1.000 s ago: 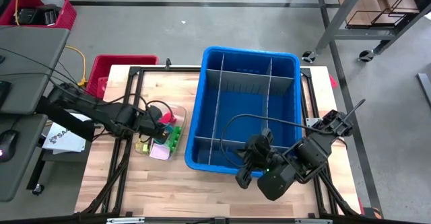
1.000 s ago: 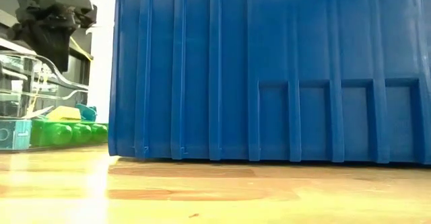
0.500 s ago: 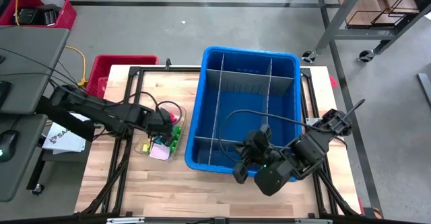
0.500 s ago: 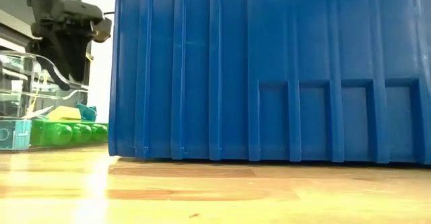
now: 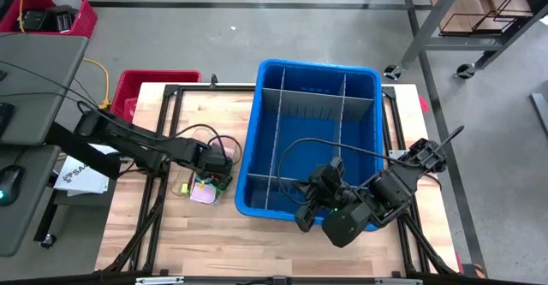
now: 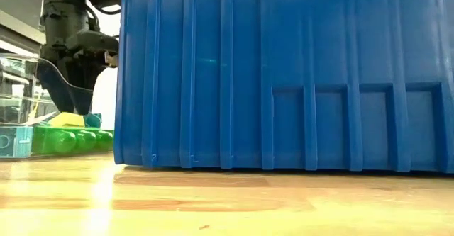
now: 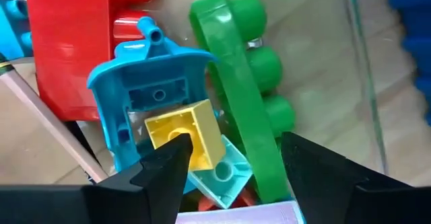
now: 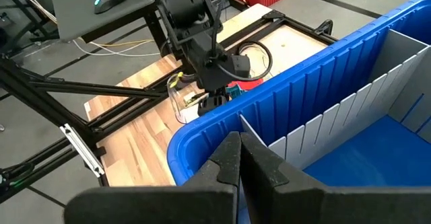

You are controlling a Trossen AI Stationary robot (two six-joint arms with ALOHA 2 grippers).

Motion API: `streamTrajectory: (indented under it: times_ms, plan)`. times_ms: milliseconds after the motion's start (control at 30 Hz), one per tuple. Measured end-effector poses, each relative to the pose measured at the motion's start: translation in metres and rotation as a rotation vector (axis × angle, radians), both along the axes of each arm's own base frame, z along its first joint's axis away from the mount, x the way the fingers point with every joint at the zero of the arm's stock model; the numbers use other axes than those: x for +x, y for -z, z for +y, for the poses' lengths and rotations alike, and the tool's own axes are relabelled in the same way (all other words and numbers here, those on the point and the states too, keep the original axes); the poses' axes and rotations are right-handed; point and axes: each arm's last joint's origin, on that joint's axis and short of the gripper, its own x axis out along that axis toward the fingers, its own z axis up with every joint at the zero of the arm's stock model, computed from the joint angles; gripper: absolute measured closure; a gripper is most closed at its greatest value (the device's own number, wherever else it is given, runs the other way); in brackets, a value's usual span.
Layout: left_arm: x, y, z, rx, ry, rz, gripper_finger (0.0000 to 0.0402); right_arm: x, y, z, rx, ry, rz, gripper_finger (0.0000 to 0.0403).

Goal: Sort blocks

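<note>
Your light wooden slatted table (image 5: 214, 234) sits on a grey concrete floor, with a red crate (image 5: 141, 84) just off its far left corner and a large blue ribbed plastic bin (image 5: 312, 75), split by thin grey divider panels (image 5: 342, 105), taking up its right half. You are in the picking step: the left gripper (image 7: 232, 160) is down inside the clear, glossy plastic tray (image 5: 224, 144) just beside the bin's left wall, its dark fingers (image 7: 161, 170) spread and bracketing a small yellow cube-like block (image 7: 185, 133) without pinching it yet. That yellow block has a hard, smooth moulded look with a round stud hole, and it lies against a blue open-backed plastic piece (image 7: 141, 76), over a pale teal cube block (image 7: 225, 173), with a long green studded brick (image 7: 242, 83) tilted alongside and a big red smooth-faced block (image 7: 74, 42) beyond. The heap looks crowded, so I judge your next move calls for a small, centred descent and a close on the yellow cube alone, keeping the finger nearest the green brick from wedging under it; slick plastic may slip or tip if caught on a corner. The right gripper (image 8: 239, 160) waits over the bin's near rim, fingers pressed together and holding nothing. No blocks can be seen in the bin's compartments, so sorting appears barely begun.
</note>
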Motion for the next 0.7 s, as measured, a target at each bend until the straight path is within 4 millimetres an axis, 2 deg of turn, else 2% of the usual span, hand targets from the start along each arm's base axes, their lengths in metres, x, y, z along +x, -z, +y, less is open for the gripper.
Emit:
streamTrajectory:
  times_ms: [267, 400, 567, 700]
  plan:
    - [0.005, 0.011, 0.000, 0.024, -0.002, 0.053, 0.0204, 0.000, 0.000, 0.000, 0.000, 0.000, 0.000, 0.0403]
    - [0.006, 0.012, 0.000, 0.042, -0.016, 0.049, 0.0263, 0.000, 0.000, 0.000, 0.000, 0.000, 0.000, 0.0403]
    - [0.006, 0.010, 0.001, 0.065, -0.015, 0.033, 0.0374, 0.000, 0.000, 0.000, 0.000, 0.000, 0.000, 0.0403]
    - [0.008, 0.011, 0.000, 0.065, -0.001, 0.030, 0.0394, 0.000, 0.000, 0.000, 0.000, 0.000, 0.000, 0.0403]
